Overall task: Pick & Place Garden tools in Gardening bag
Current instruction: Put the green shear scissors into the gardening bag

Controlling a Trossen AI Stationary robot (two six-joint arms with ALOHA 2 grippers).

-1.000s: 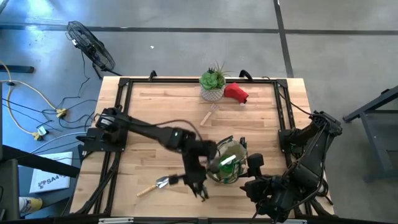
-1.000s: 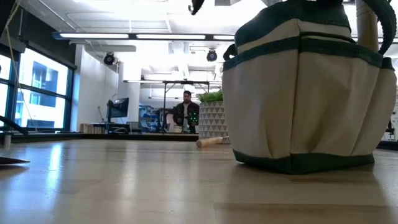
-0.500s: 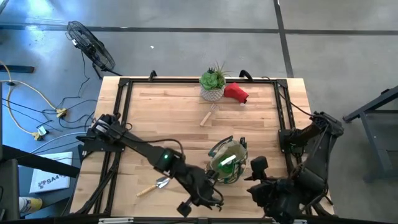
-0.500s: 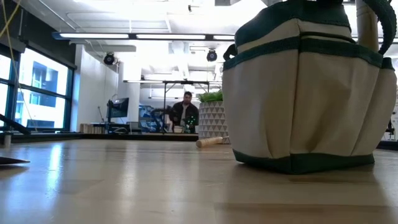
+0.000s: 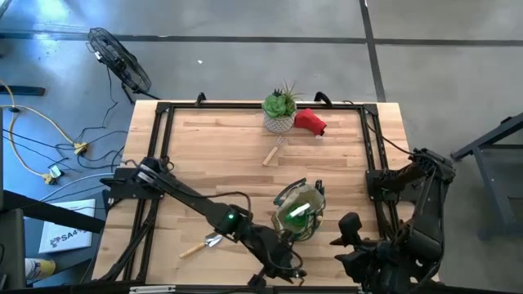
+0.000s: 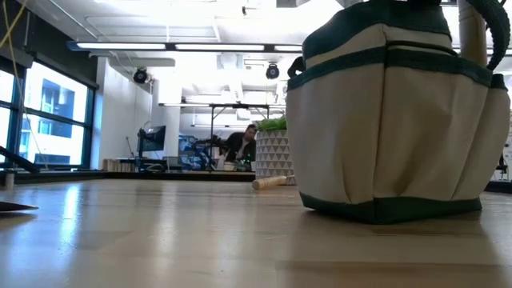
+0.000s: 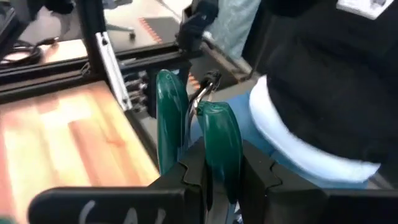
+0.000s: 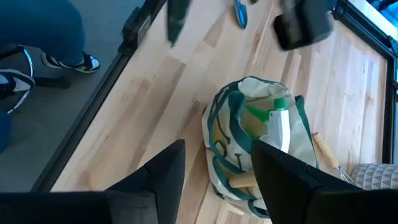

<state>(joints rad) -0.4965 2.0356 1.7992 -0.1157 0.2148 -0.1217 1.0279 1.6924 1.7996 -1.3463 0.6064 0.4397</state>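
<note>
Bright even overhead light, ceiling strip lights glaring white in the low view, window daylight on one side, soft sheen on the counter, faint shadows, left wrist view motion-blurred, near bag slightly soft.

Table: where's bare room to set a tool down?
Bare wood spans the table between the left frame rail, the potted plant and the wooden-handled tool; also right of the gardening bag. Crowded along the near edge: trowel, left gripper, bag.
</note>
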